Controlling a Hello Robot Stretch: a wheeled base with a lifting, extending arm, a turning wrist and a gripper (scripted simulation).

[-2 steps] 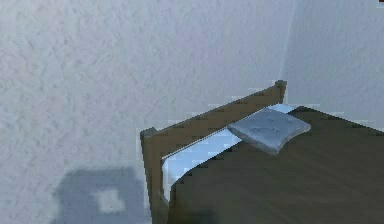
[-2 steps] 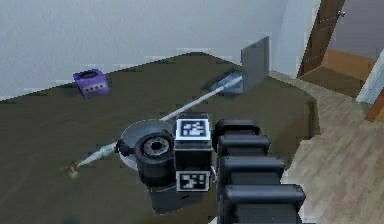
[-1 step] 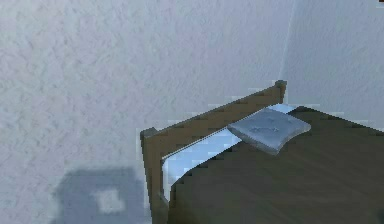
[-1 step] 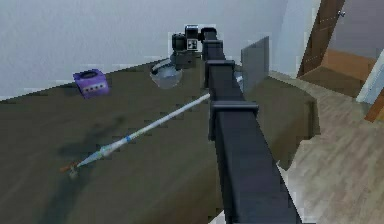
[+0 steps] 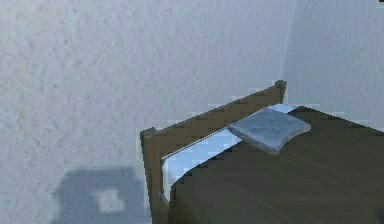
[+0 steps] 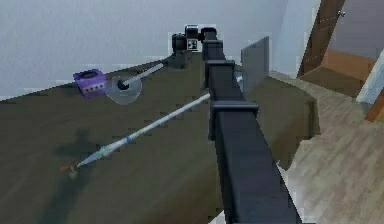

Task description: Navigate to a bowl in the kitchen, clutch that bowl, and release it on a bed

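Observation:
A bed (image 5: 330,170) with a dark brown blanket, a white sheet, a grey pillow (image 5: 268,130) and a wooden headboard (image 5: 205,115) lies at the forward view's right. In the arm side view the same dark blanket (image 6: 60,130) spreads across the left. My arm (image 6: 235,130) reaches out over it. My gripper (image 6: 150,73) points left at the arm's far end. A small round pale grey bowl-like thing (image 6: 125,91) sits at the fingers' end above the blanket. I cannot tell whether the gripper holds it.
A purple boxy thing (image 6: 92,82) lies on the blanket beside the round thing. A long thin pale rod (image 6: 140,132) lies slantwise across the bed. A grey flat panel (image 6: 256,62) stands near the arm. A brown door (image 6: 325,40) and wood floor (image 6: 340,160) are at the right.

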